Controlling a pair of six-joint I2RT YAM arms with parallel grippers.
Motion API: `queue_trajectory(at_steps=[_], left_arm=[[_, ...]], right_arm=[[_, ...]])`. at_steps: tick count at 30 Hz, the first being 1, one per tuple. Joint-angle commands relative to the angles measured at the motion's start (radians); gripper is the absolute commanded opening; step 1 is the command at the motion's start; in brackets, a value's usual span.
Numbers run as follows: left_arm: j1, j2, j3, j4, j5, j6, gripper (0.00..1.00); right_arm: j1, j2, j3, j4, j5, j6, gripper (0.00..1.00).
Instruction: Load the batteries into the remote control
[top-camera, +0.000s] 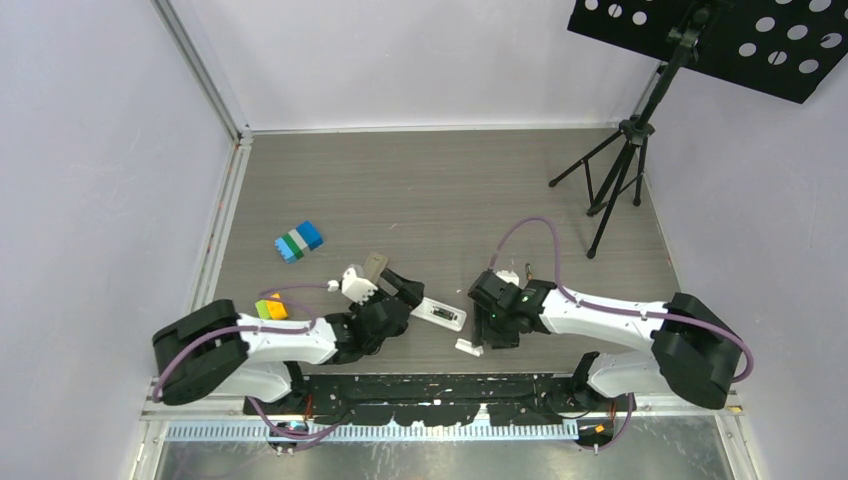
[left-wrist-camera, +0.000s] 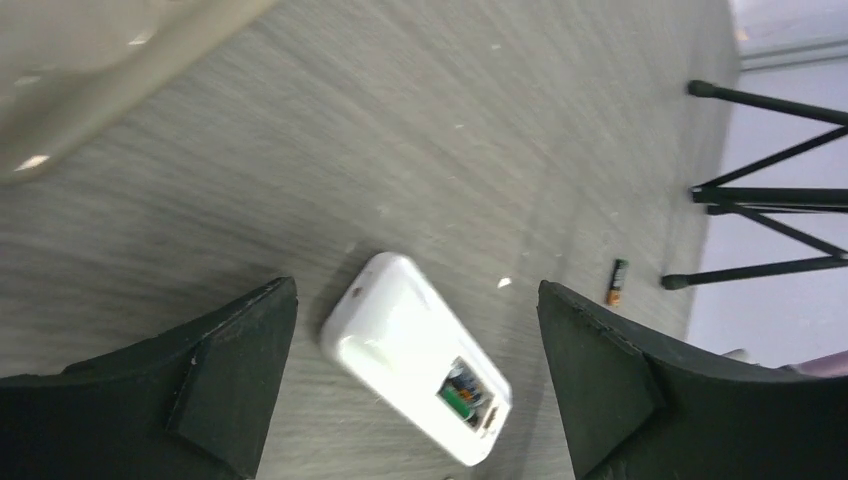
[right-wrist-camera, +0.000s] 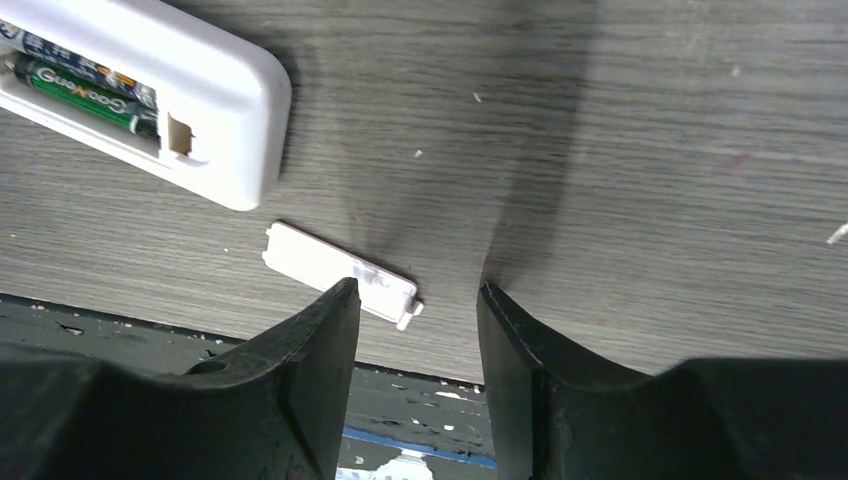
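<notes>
Across the near half of the table (top-camera: 420, 180) both arms reach inward, and the remote (top-camera: 441, 314) lies flat between them, back side up, nearer the left one. My left gripper (left-wrist-camera: 417, 290) hangs above it with jaws spread wide on either side, touching nothing. My right gripper (right-wrist-camera: 418, 290) is low over the tabletop, jaws parted and empty, its tips just beside the cover (right-wrist-camera: 340, 272), a thin white plate lying near the remote's end. Inside the open recess I make out batteries (right-wrist-camera: 85, 92): one green-labelled cell and what looks like a second alongside it. A loose cell (left-wrist-camera: 617, 282) lies well apart, near the tripod (top-camera: 615, 170) feet. I judge the loading is nearly done, with the cover as the step in hand. Next I would need the right jaws to pinch that flat plate by its edges, which is awkward against the tabletop, while the left steadies the remote.
</notes>
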Motion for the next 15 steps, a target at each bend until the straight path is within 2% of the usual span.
queue_trajectory(at_steps=[1,15], left_arm=[[-0.005,-0.078,0.023,-0.495,0.006,-0.123,0.93],[-0.005,-0.230,0.012,-0.510,0.057,0.082,0.93]], right_arm=[[0.006,0.043,0.039,0.038,-0.003,0.020,0.50],[0.019,0.096,0.090,-0.085,-0.025,0.016,0.31]])
